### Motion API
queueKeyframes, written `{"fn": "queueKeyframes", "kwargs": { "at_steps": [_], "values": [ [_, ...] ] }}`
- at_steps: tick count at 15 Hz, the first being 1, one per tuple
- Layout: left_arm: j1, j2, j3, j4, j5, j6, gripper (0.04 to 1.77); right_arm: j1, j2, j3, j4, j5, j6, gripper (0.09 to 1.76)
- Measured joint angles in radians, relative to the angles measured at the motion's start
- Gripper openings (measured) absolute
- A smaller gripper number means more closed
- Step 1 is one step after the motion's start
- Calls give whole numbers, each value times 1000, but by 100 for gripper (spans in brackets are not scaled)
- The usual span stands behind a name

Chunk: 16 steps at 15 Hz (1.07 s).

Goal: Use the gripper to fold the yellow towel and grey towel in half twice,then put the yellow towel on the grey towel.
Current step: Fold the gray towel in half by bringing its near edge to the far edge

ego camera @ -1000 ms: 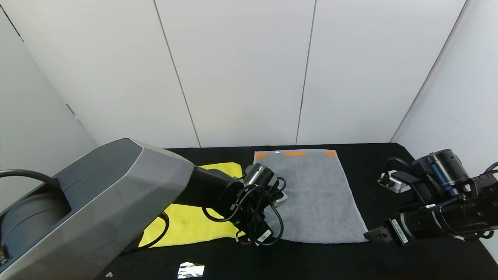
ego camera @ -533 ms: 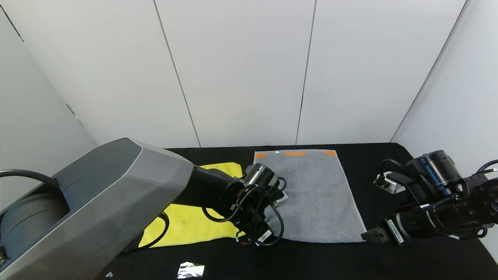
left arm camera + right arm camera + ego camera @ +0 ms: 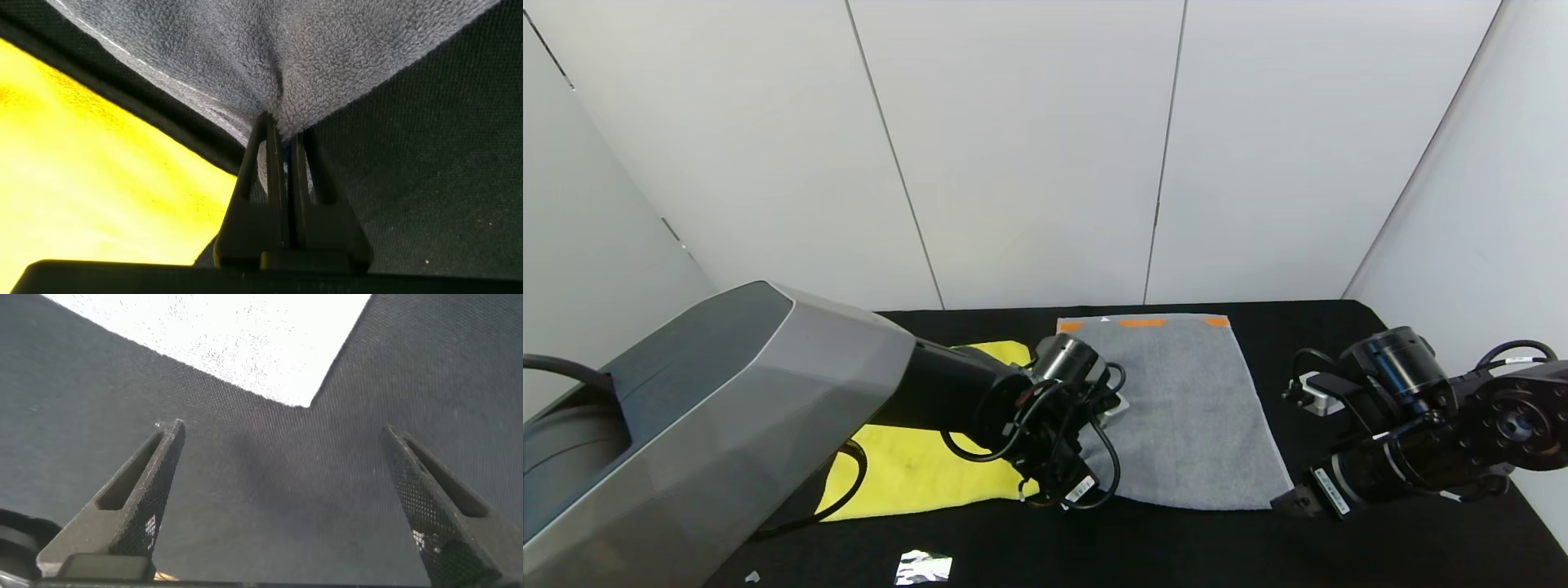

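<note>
Over the last second the right gripper (image 3: 1289, 501) has come down, still above the counter (image 3: 1339, 555), toward the near right corner of the grey towel (image 3: 1184, 408), and its arm has swung closer to the cloth; the head view now puts its tip just beside that corner. The right wrist view shows its jaws spread wide, with the pale towel corner (image 3: 306, 396) lying just ahead of the gap and not yet between them. The left gripper (image 3: 282, 139) has hardly moved: it sits at the towel's near left corner with its jaws clenched on a pinch of grey pile, the fabric puckered around the tips. The grey towel lies flat and unfolded at the middle of the counter, its orange marks at the far edge. The yellow towel (image 3: 915, 474) lies flat to its left, partly hidden under the left arm and not yet folded. This suggests the first fold of the grey towel is being set up with one corner secured and the other about to be taken. The right gripper probably needs to push a little further and close on the corner before both can lift the near edge toward the far one. A scrap of foil (image 3: 923, 566) lies near the front edge, well apart from the towels.
</note>
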Motion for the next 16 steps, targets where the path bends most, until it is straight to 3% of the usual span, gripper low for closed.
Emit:
{"fn": "queueKeyframes", "kwargs": {
  "at_steps": [16],
  "values": [
    [3, -11, -3, 0, 0, 0, 13, 62, 178, -100, 2, -78, -33, 171]
  ]
}}
